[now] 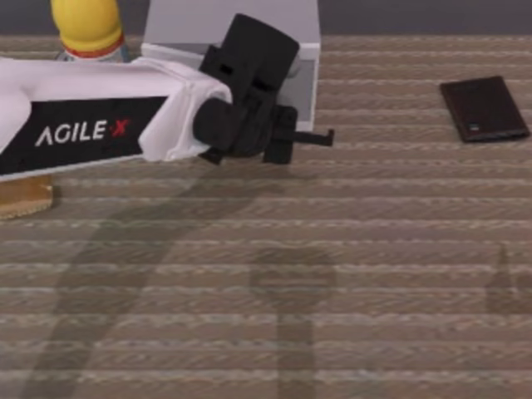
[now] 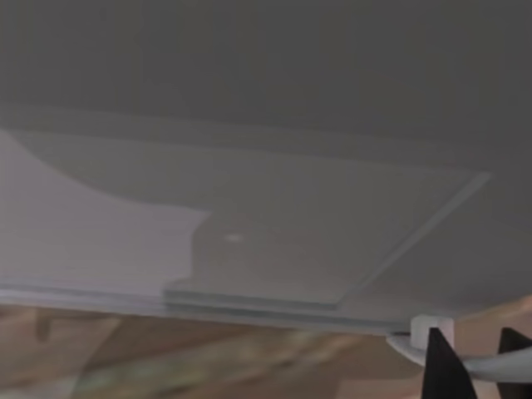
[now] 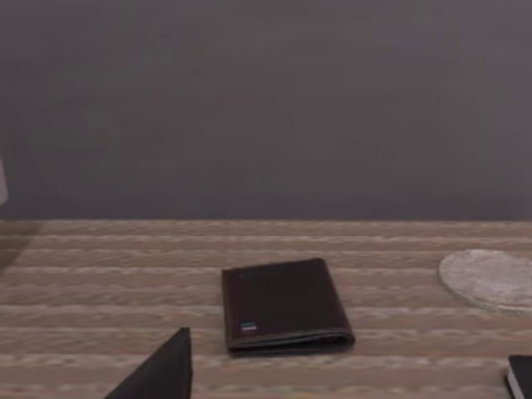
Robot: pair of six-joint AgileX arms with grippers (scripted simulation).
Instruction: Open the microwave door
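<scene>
left arm shell: white, rounded, smooth
side panel: black strip with white "AGILE" lettering and a red X
wrist: black, blocky, angular housings
left gripper: black, thin flat fingers
right gripper finger: black, pointed wedge
</scene>
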